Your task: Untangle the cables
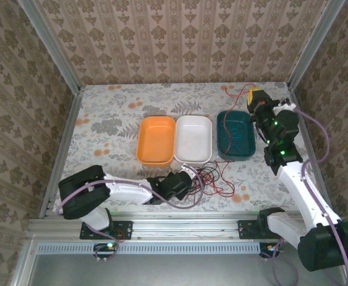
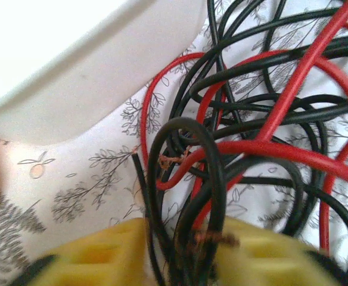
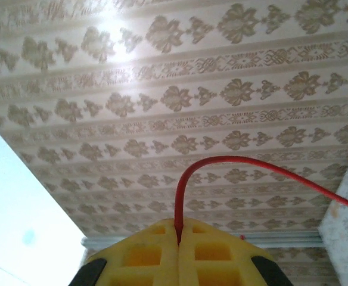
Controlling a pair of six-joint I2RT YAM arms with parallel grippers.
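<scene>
the cables [image 1: 213, 179] lie knotted on the bench [image 1: 102, 113]. left fingers [image 2: 111, 253] open around black loops [image 2: 186, 179], and right fingers [image 3: 141, 253] clench a red cable [image 3: 233, 159]. pulling apart could cinch the knot.

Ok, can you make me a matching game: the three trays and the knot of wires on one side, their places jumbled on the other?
1. orange tray
2. white tray
3. teal tray
4. cable tangle

A. a red cable runs across it
B. leftmost in the row
C. on the table, on the near side of the white tray
D. middle of the row

Pairs: 1-B, 2-D, 3-A, 4-C.
</scene>
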